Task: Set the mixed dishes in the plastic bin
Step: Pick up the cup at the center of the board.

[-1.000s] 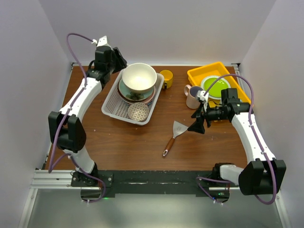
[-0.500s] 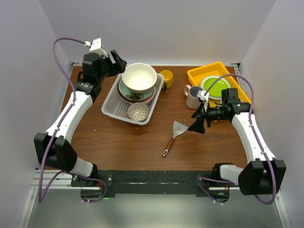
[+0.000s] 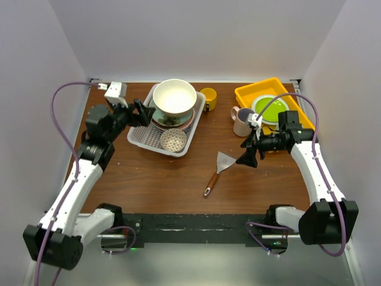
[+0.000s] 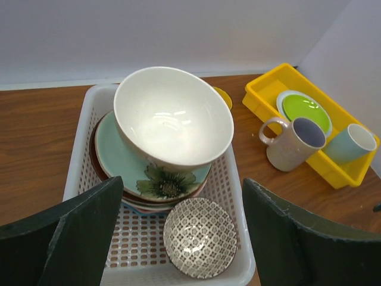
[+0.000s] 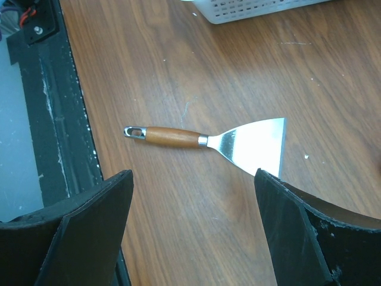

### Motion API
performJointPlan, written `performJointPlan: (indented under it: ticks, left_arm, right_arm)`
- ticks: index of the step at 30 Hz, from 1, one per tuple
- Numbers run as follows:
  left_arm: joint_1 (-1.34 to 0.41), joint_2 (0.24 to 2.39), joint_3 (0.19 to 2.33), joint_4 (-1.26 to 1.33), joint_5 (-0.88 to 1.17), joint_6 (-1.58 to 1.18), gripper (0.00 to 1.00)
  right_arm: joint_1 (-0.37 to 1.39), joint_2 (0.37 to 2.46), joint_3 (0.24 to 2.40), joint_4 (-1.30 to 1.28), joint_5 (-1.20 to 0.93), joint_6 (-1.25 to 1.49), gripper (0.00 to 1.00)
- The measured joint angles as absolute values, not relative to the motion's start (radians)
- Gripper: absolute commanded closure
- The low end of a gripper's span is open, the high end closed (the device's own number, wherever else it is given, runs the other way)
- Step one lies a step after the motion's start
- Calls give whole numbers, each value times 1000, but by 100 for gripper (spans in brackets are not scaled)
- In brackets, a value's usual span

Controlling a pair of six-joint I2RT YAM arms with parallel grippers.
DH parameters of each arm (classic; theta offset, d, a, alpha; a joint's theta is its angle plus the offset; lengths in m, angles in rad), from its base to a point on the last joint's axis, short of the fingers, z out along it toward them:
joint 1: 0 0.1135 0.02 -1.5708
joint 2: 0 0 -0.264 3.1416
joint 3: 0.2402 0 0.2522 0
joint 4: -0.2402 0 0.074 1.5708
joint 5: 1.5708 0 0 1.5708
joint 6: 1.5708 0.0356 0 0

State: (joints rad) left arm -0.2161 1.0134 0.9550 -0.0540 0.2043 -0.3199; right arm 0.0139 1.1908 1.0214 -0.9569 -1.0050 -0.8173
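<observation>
The white plastic bin (image 3: 138, 134) (image 4: 80, 149) holds a stack of plates with a pale green flowered plate (image 4: 119, 158) on top. A large cream bowl (image 3: 174, 96) (image 4: 172, 125) sits on that stack. A small patterned bowl (image 3: 173, 139) (image 4: 200, 237) lies at the bin's near end. A yellow mug (image 3: 208, 98) stands just right of the bin, and a purple-lined cream mug (image 3: 241, 121) (image 4: 293, 143) stands farther right. My left gripper (image 3: 143, 112) (image 4: 181, 187) hovers open and empty at the bin's left side. My right gripper (image 3: 247, 156) (image 5: 193, 176) hangs open above the table.
A wooden-handled metal spatula (image 3: 217, 170) (image 5: 220, 140) lies on the wood just under the right gripper. The yellow tray (image 3: 247, 92) at the back right holds a lime-green plate (image 3: 269, 108) (image 4: 306, 110) and a pale blue cup (image 4: 351, 143). White walls close in three sides.
My left arm has drawn back from the cream bowl's far-left rim toward the near left, and its jaws have spread wider. The bowl stays on the stack. The right arm has not moved.
</observation>
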Motion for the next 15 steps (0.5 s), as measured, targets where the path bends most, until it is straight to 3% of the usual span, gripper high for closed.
performJointPlan:
  ticks: [8, 15]
  left_arm:
    - [-216, 767, 716, -55, 219, -233, 8]
    - [-216, 713, 625, -59, 247, -192, 7]
  right_arm:
    - [12, 1219, 1031, -955, -969, -846, 12]
    - [12, 1276, 1096, -952, -894, -912, 12]
